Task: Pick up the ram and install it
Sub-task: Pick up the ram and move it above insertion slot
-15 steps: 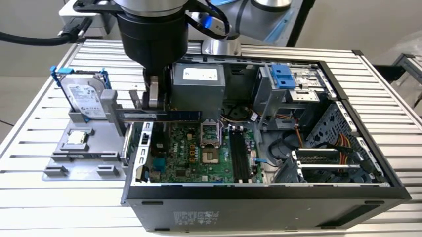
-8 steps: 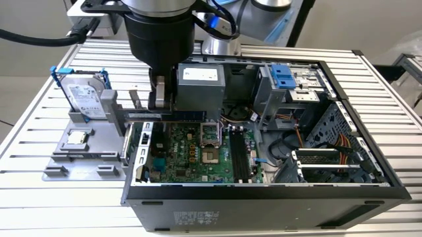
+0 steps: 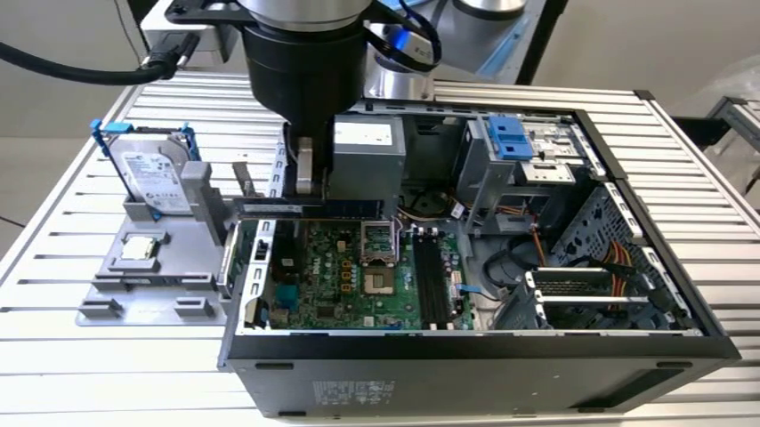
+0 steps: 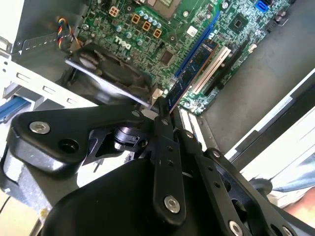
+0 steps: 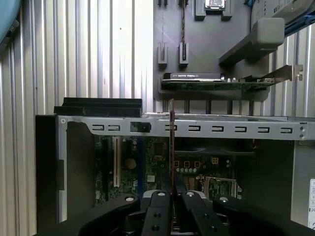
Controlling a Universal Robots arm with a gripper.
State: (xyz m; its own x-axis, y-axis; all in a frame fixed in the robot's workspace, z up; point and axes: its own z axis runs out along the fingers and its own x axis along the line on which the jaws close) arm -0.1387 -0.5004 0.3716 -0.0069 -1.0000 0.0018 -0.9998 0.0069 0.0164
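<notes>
The arm point(image 3: 303, 62) comes in pretty much straight from above, wrist pointing down, so the gripper point(image 3: 304, 189) hangs vertical. Jaws are clamped on the ram point(image 3: 311, 206), which lies crosswise between them and pokes out past both sides. In the first wrist view the two black fingers point(image 5: 158, 209) pinch the stick edge-on, dead centre between the jaws, with the linkage bars splayed out either side.
</notes>
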